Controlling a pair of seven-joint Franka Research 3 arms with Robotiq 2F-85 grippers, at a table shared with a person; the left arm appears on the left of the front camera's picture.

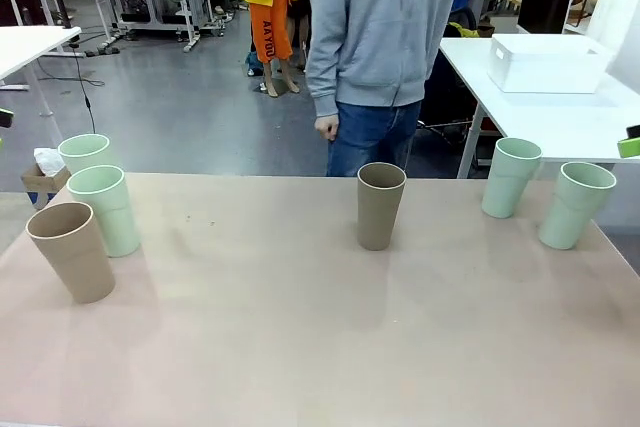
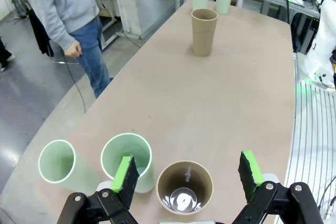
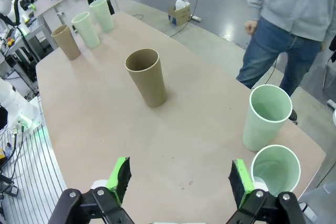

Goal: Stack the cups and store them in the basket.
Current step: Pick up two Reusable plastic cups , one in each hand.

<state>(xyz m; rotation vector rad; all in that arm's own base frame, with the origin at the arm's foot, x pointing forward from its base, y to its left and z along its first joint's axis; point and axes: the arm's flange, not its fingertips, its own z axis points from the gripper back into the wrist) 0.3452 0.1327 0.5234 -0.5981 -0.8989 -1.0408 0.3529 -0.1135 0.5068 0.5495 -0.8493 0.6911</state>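
Six cups stand upright on the tan table (image 1: 260,337). At the left are two mint cups (image 1: 85,152) (image 1: 105,209) and a tan cup (image 1: 72,250). Another tan cup (image 1: 380,205) stands mid-table, and two mint cups (image 1: 511,177) (image 1: 576,204) are at the right. The white basket (image 1: 548,62) sits on a separate white table behind. My left gripper (image 2: 187,171) hangs open right above the left tan cup (image 2: 185,187), beside a mint cup (image 2: 126,158). My right gripper (image 3: 180,178) is open over bare table, with a mint cup (image 3: 275,169) by its right finger.
A person in a grey hoodie (image 1: 380,17) and jeans stands at the far edge behind the middle cup, one hand (image 1: 327,127) hanging down. The basket's table (image 1: 560,122) lies beyond the right corner, across a gap. The table's near half is bare.
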